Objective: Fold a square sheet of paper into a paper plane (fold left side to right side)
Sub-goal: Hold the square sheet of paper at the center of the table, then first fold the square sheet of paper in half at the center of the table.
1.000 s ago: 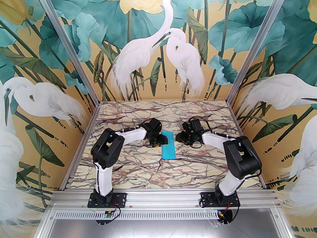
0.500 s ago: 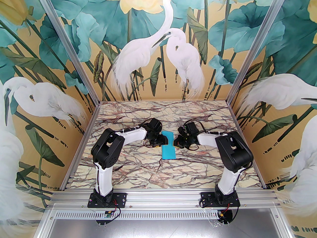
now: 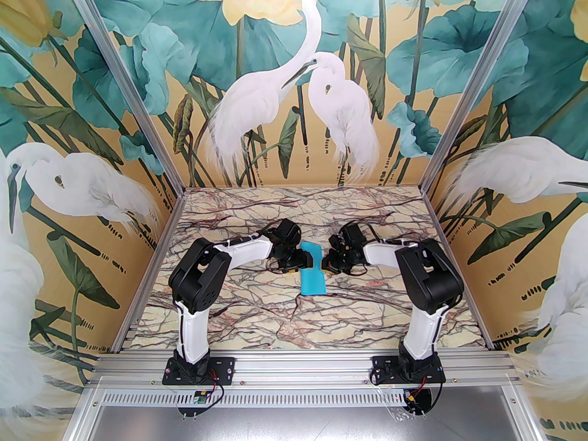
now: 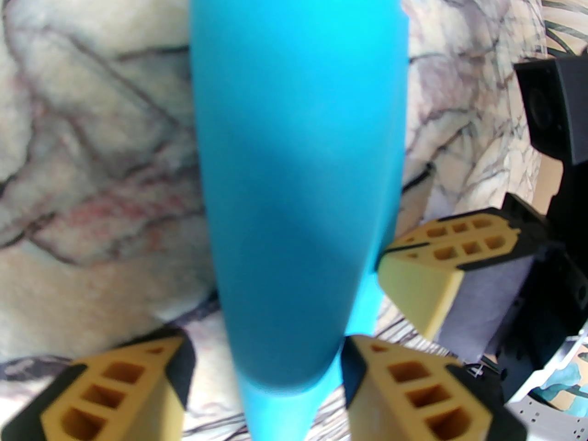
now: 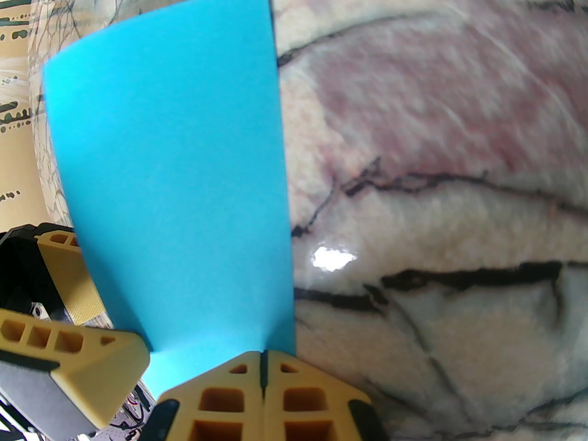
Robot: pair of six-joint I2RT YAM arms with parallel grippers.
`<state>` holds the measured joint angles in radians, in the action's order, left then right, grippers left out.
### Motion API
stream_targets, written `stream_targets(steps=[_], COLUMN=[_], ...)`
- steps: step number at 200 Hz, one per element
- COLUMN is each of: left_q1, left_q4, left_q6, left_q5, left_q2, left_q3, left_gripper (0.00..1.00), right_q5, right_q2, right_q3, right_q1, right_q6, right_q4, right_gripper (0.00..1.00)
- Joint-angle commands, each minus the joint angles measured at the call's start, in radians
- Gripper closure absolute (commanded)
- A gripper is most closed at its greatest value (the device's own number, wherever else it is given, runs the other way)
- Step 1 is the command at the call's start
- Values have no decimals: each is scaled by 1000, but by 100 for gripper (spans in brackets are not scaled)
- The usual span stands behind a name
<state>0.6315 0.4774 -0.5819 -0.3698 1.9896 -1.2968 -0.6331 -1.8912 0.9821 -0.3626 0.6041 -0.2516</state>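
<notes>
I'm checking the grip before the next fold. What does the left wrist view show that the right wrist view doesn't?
Left wrist view: the left gripper, jaws apart either side of the blue paper, whose top layer bulges up. Right wrist view: the right gripper, jaws shut on the paper's edge. Both: the paper on the marble table.

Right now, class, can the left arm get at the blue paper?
Probably yes. The left claw stands open astride the near end of the paper, with the paper between its jaws. The right claw, shut on the paper's edge, sits off to one side.
</notes>
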Motion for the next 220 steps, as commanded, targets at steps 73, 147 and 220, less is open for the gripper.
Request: stream_targets(steps=[73,147,220], left_q1=[-55,9,13], left_q4=[-94,-241,-172], left_q6=[61,27,63], left_q5=[38,-205,-70], left_q2=[-221,-86,-25], left_q3=[80,87,107], left_gripper=[32,65,75], right_q5=[75,70,78], right_q2=[-92,-103,-109], right_q3=[26,30,37], right_q1=[-3,-4,-3], right_q6=[-31,-31,-33], right_q4=[-117,-120,-134], right_gripper=[97,97,97])
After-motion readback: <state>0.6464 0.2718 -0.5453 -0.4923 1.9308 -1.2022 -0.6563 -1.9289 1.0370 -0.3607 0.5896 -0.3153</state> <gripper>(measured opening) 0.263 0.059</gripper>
